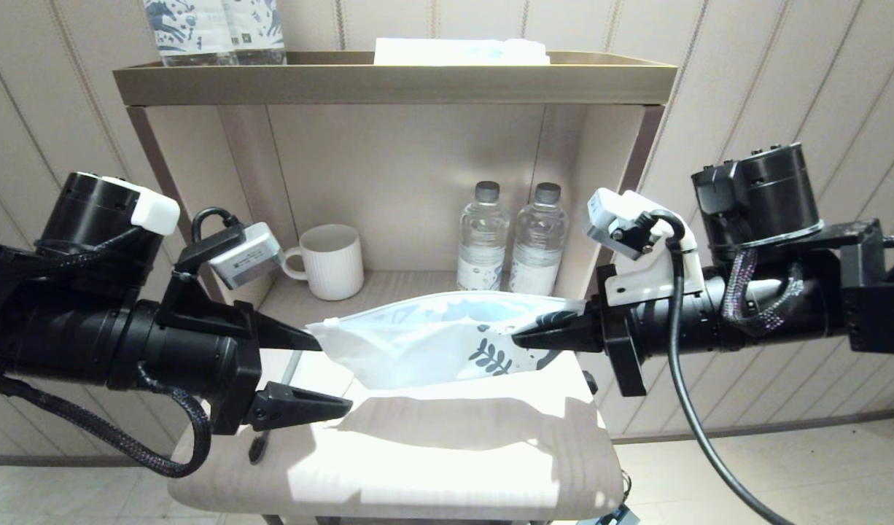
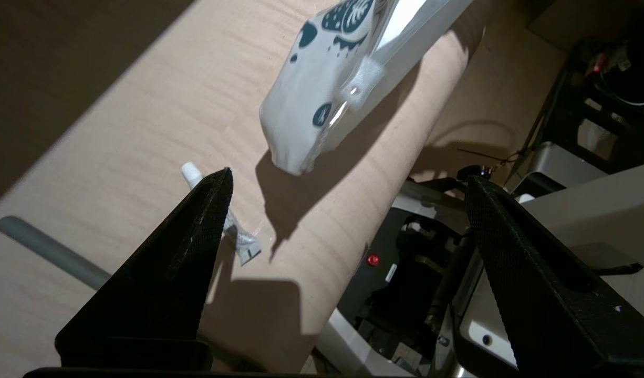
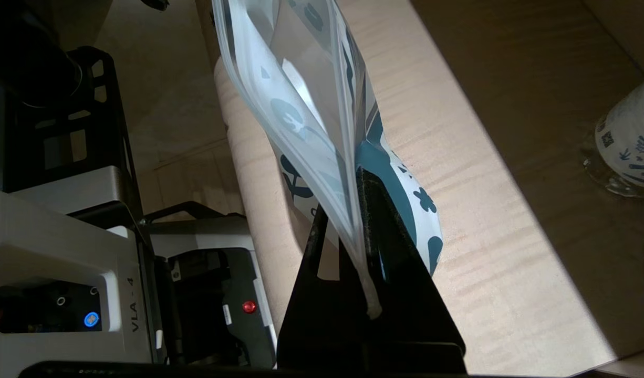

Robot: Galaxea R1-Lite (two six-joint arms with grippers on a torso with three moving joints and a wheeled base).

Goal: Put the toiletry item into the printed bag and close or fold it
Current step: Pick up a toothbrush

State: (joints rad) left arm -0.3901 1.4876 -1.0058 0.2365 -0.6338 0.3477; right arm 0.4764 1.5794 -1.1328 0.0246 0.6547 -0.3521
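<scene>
The printed bag hangs level above the table, white with teal leaf print. My right gripper is shut on its right end; the right wrist view shows the bag's edge pinched between the black fingers. My left gripper stands open at the bag's free left end with nothing between its fingers. In the left wrist view that end of the bag hangs apart from the fingertips. The toiletry item, a grey-handled toothbrush, lies on the table under the left gripper, partly hidden by it.
A small white tube lies on the table beside the toothbrush. A white mug and two water bottles stand at the back under a shelf. Blue-patterned packs stand on top of the shelf.
</scene>
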